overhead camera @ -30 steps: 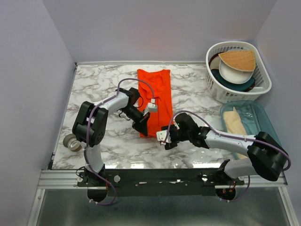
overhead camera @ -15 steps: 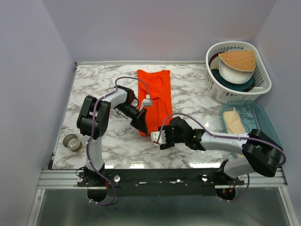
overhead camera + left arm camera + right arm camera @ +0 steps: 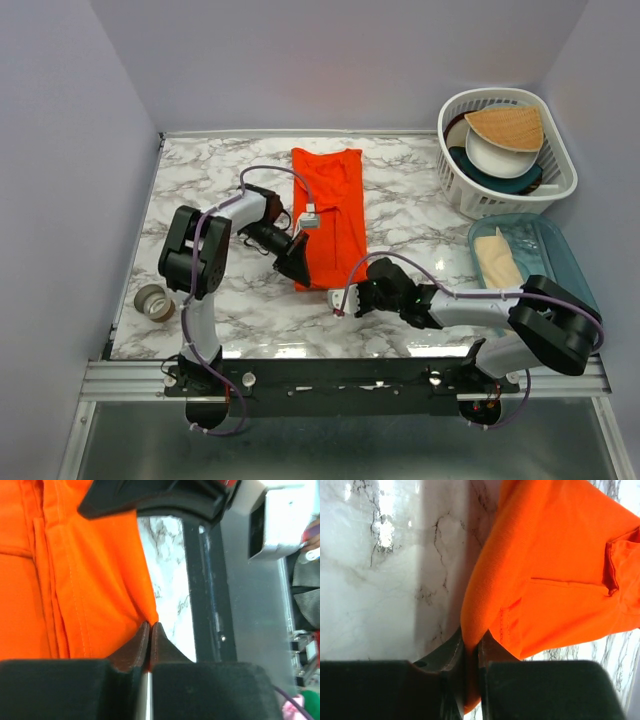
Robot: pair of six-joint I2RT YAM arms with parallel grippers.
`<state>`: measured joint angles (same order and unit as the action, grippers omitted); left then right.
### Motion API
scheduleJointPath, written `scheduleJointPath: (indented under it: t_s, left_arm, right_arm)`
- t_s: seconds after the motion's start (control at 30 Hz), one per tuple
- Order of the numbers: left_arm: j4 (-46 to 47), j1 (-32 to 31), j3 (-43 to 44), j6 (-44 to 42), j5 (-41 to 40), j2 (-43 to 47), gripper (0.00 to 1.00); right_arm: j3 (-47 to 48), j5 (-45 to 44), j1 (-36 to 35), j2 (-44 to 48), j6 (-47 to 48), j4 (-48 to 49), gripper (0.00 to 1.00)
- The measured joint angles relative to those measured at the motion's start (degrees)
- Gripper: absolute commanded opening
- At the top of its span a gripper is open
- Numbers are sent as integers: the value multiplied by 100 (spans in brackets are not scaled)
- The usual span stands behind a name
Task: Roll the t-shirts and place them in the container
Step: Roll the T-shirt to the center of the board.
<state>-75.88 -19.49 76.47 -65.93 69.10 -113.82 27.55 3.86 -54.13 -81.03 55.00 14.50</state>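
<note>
The orange-red t-shirt [image 3: 330, 210] lies folded into a long strip on the marble table [image 3: 200, 180]. Its near end is at my grippers. My left gripper [image 3: 296, 270] is shut on the shirt's near left corner. In the left wrist view the thin corner of the t-shirt [image 3: 75, 580] runs between the closed left gripper [image 3: 150, 626]. My right gripper [image 3: 350, 294] is shut on the near right corner. In the right wrist view a fold of the t-shirt [image 3: 555, 555] is pinched in the right gripper [image 3: 472, 642] and lifted a little off the marble.
A white basket [image 3: 562, 165] holding dishes and a tan fan-shaped piece [image 3: 506, 126] stands at the back right. A teal bin [image 3: 552, 250] with a beige cloth sits at the right edge. Tape rolls [image 3: 153, 301] lie near the left front corner.
My right gripper moved down to the shirt's near right corner and closed on it. My left gripper kept its hold on the near left corner and shifted slightly toward the front.
</note>
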Motion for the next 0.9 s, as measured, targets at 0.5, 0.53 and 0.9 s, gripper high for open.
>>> scheduleJointPath:
  t_s: [0.5,0.53,0.9]
  left_arm:
    - [4765,-461,-3700,2068,-2592,4754,77]
    - [5149,-704,-4061,2164,-2804,5064,77]
    - [7536,-2667,-5093,2699,-4540,5088,67]
  right_arm:
    - [240,251,260,164,-262,-903,7]
    - [278,291,280,164,-306,-964,7]
    - [584,638,553,160,-844,-1585,8]
